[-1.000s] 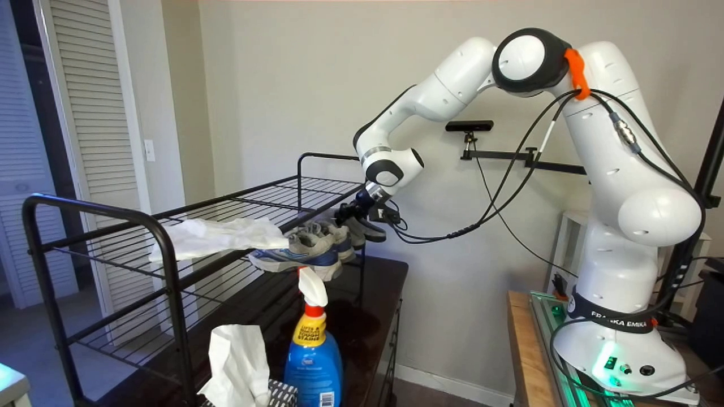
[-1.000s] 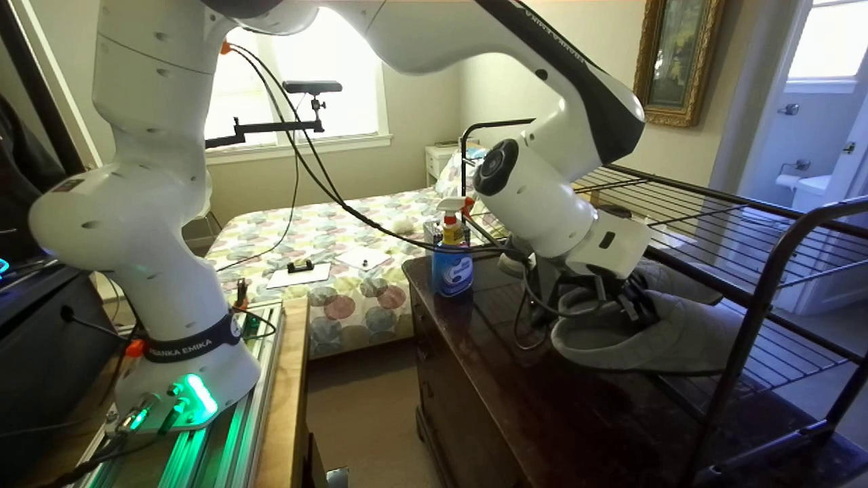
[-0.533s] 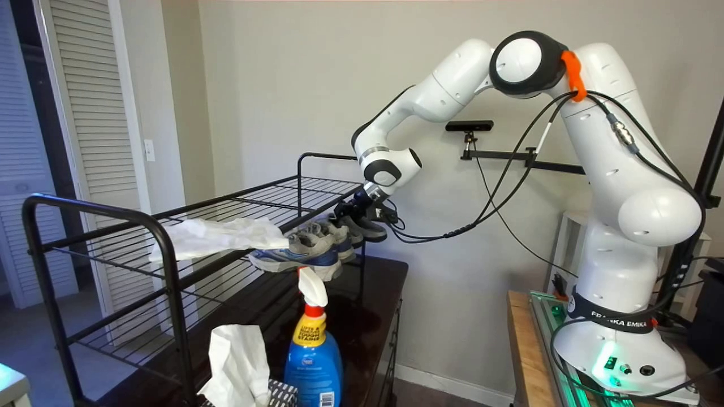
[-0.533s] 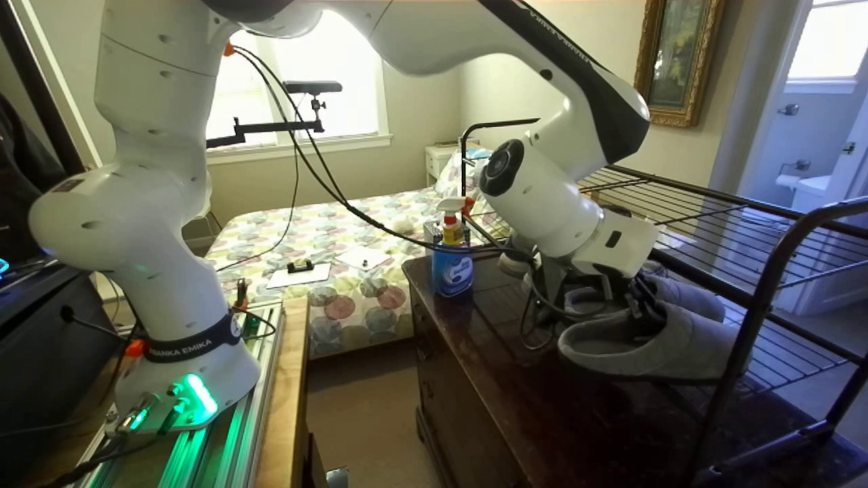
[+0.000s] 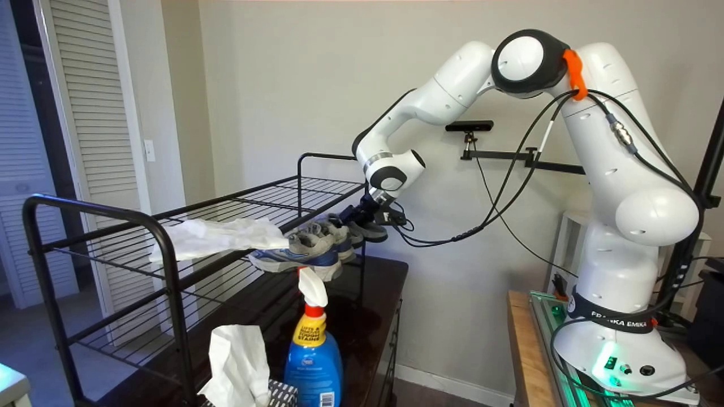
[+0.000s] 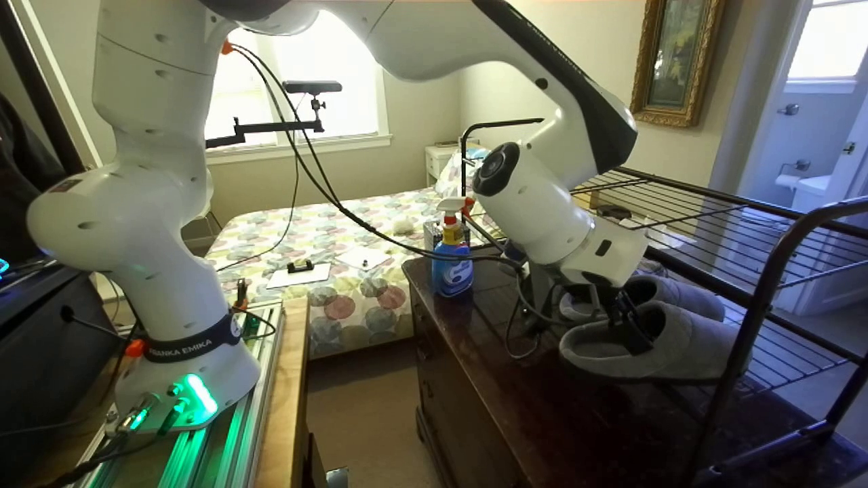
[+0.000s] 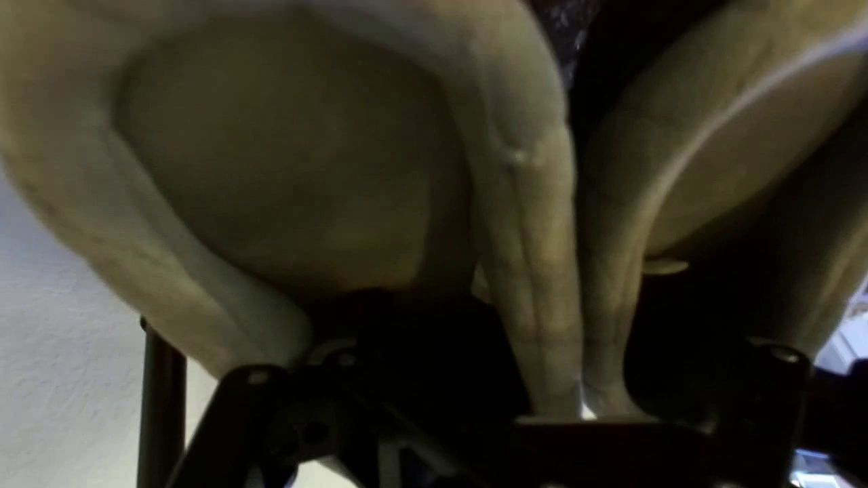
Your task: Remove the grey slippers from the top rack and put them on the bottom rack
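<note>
The two grey slippers (image 6: 685, 339) lie side by side on the bottom rack (image 5: 113, 317), heels sticking out past its front edge. My gripper (image 6: 614, 315) reaches down into their openings from the front. In the wrist view the adjoining side walls of the slippers (image 7: 542, 271) stand between the widely spread fingers of my gripper (image 7: 583, 359), one finger inside each slipper. A thin gap of light shows between these walls, so the jaws do not squeeze them. The fingertips are too dark to see fully. The top rack (image 5: 271, 209) is above.
Blue-grey sneakers (image 5: 311, 249) sit beside the slippers on the same level. A white cloth (image 5: 220, 233) lies on the top rack. A spray bottle (image 5: 312, 362) and a tissue box (image 5: 283, 394) stand on the dark dresser (image 5: 376, 288). The rack's post (image 6: 746, 339) is close to the slippers.
The jaws have opened and let go of the slippers, which have settled slightly lower and a little apart. My gripper has shifted slightly back toward the robot's base.
</note>
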Robot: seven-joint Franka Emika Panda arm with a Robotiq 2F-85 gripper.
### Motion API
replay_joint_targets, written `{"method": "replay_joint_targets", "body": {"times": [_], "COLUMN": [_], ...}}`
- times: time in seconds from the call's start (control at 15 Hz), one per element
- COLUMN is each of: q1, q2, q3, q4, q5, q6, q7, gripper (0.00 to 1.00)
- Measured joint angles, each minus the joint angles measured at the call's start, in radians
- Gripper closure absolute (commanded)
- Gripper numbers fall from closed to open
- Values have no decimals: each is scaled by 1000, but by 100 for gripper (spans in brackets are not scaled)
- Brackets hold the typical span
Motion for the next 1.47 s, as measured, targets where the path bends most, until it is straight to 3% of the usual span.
{"method": "replay_joint_targets", "body": {"times": [0.33,0.6,0.67,1.07,1.4,1.47], "q1": [-44,-67,-71,-71,-65,-64], "q2": [-83,-190,-213,-251,-251,-251], "q3": [29,22,20,19,23,24], "q4": [-162,-264,-280,-325,-326,-324], "q5": [-213,-304,-324,-457,-478,-478], "q6": [-10,-41,-50,-115,-120,-120], "q7": [80,93,104,290,386,390], "gripper": [0,0,20,63,98,99]}}
